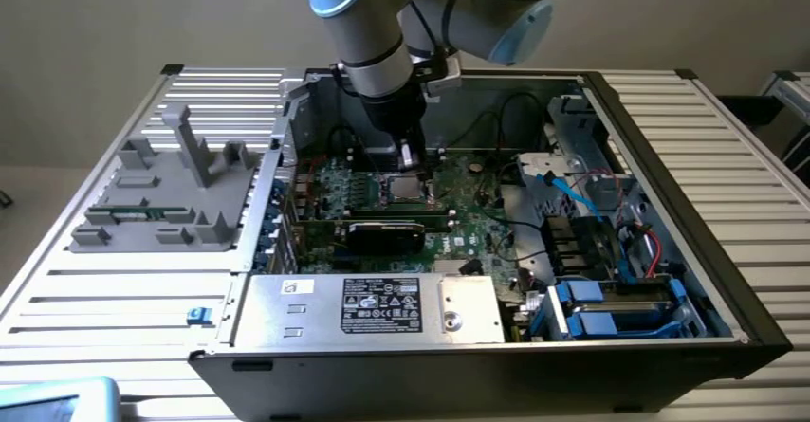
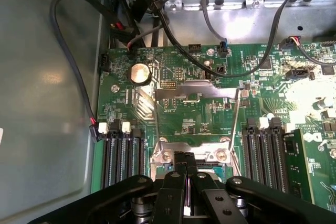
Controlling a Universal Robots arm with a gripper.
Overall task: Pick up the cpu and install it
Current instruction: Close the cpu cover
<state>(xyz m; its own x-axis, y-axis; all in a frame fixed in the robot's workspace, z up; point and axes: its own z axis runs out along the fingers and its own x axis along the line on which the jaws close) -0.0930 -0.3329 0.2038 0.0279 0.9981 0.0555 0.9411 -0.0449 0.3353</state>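
Note:
In the exterior view the cpu point(image 1: 405, 192), a shiny silver square, lies flat in the socket on the green motherboard point(image 1: 475, 228) inside the open computer case. My gripper point(image 1: 408, 163) hangs at a slant just above the cpu's far edge, fingers shut with nothing visible between them. Seen from the wrist, the shut gripper point(image 2: 185, 176) sits over the socket's metal frame point(image 2: 167, 156). The socket's hinged metal plate point(image 2: 195, 92) stands raised beyond it. The black fingers point(image 2: 173, 190) hide the cpu here.
Black memory slots point(image 2: 123, 156) flank the socket on both sides. A black card point(image 1: 393, 232) lies just in front of the socket, and cables point(image 2: 173, 40) cross the board's far end. A power supply point(image 1: 367, 303), blue drive bays point(image 1: 608, 308) and a grey fixture point(image 1: 158, 204) surround the area.

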